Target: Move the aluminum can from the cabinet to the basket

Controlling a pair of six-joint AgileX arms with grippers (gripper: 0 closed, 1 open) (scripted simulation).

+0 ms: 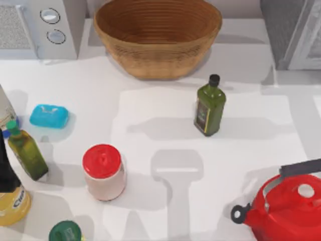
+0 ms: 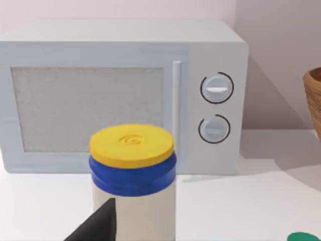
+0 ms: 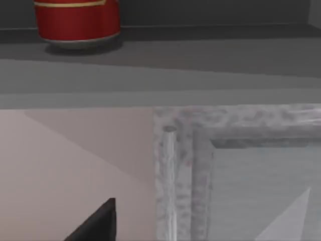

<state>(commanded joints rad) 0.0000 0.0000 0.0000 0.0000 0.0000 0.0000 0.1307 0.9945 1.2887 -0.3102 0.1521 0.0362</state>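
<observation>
The aluminum can stands upright on a dark shelf inside the cabinet; its reddish side and lower rim show, its top is cut off. A speckled grey door frame of the cabinet hangs below the shelf. A black tip of my right gripper shows low in the right wrist view, well short of the can. From above, the cabinet sits at the back right and the wicker basket at the back middle. My left gripper hovers by a yellow-lidded jar.
A microwave stands at the back left. On the table are an olive oil bottle, a red-lidded white jar, a blue soap, a green bottle and a red kettle at the front right.
</observation>
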